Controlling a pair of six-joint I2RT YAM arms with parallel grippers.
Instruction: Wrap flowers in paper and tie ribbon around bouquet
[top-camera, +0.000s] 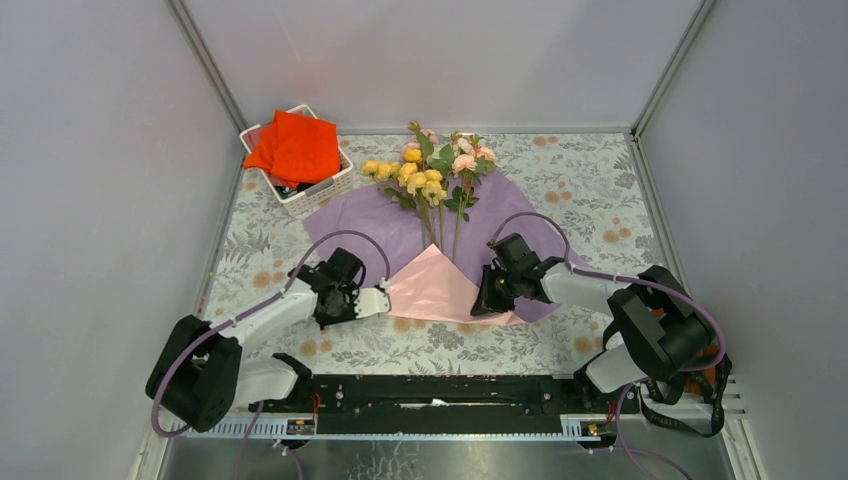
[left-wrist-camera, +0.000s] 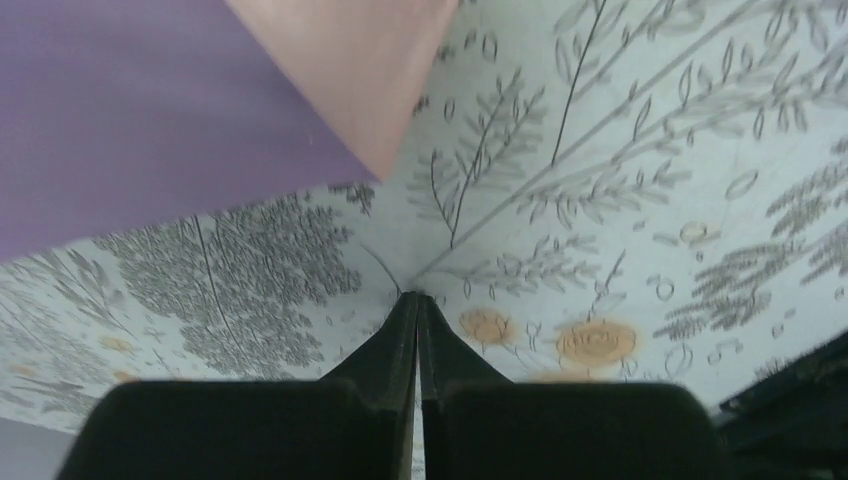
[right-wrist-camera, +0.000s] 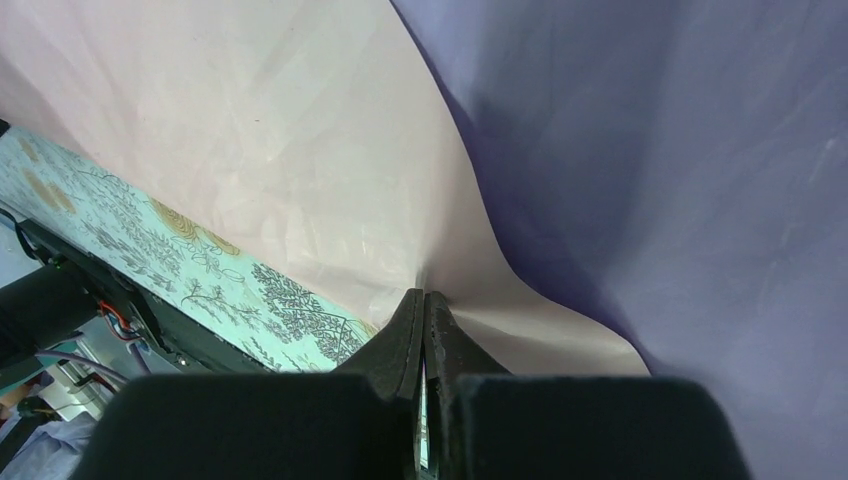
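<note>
The paper (top-camera: 350, 225) is a large thin sheet that lies flat in the middle of the surface (top-camera: 600, 180), with its purple face up. Its near part is folded over towards 12 o'clock, so a pale pink, glossy triangle shows there, with fine wrinkles on it. The flowers (top-camera: 430, 175) lie on the paper. Their yellow, pink and cream blooms and green leaves are at the 12 o'clock end, and the thin green stems run towards 6 o'clock, where they go under the tip of the pink fold.

The right hand (top-camera: 487, 298) is at the 3 o'clock edge of the pink fold. Its fingers are pressed together on that edge, and the paper puckers up where they pinch it.

The left hand (top-camera: 378, 300) is just beside the 9 o'clock corner of the pink fold. Its fingers are together and their tips are at the printed surface. Nothing can be seen between them, and the pink corner is a little apart from them, towards 3 o'clock.

At 11 o'clock from the paper a white basket (top-camera: 310, 205) stands with an orange-red cloth (top-camera: 295, 145) on top.
</note>
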